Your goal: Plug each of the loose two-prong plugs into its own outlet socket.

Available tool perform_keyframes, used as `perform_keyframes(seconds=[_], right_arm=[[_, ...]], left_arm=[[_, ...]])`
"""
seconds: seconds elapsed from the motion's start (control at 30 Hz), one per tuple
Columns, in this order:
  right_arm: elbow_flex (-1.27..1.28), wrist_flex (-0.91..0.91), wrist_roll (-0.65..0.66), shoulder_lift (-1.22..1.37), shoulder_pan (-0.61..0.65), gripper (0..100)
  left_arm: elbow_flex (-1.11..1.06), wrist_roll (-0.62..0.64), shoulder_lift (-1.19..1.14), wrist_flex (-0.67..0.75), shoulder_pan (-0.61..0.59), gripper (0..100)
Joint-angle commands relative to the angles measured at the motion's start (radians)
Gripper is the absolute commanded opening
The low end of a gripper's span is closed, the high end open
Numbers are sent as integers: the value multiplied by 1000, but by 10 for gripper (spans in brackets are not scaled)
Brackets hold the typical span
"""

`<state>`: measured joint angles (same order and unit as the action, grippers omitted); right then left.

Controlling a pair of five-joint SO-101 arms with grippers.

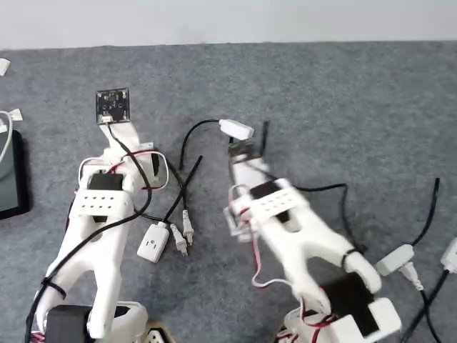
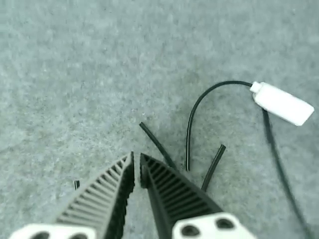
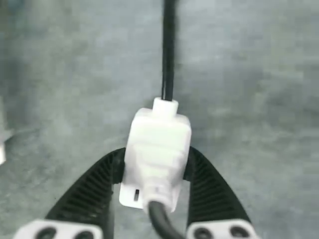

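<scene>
My right gripper is shut on a white socket piece; a black cable leaves its far end and another runs from its near end. From above, that gripper sits just on the near side of a white socket whose black cable curls left. My left gripper is shut on nothing, low over the grey mat, with loose black cable ends just beyond its tips and the white socket farther off. Two loose two-prong plugs lie beside a white outlet block between the arms.
At the right edge lie another white socket with a plug at it and a further white piece, with black cables trailing. A dark tablet lies at the left edge. A small black square module on the left arm is its wrist camera.
</scene>
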<state>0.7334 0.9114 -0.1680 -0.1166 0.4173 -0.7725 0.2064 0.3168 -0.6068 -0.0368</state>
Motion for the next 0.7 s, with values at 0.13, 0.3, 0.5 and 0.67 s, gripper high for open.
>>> perform_keyframes(seconds=[0.13, 0.3, 0.5, 0.67], right_arm=[[-121, 133, 69, -61, -363, 8], [-229, 186, 158, 13, -639, 9], [-422, 214, 272, 145, -905, 9], [-606, 214, 321, 300, -1041, 11]], left_arm=[[2, 5, -37, 94, -32, 14], [53, 9, -140, 89, -63, 14], [68, 3, -166, -25, -103, 14], [61, 3, -166, -69, -155, 14]])
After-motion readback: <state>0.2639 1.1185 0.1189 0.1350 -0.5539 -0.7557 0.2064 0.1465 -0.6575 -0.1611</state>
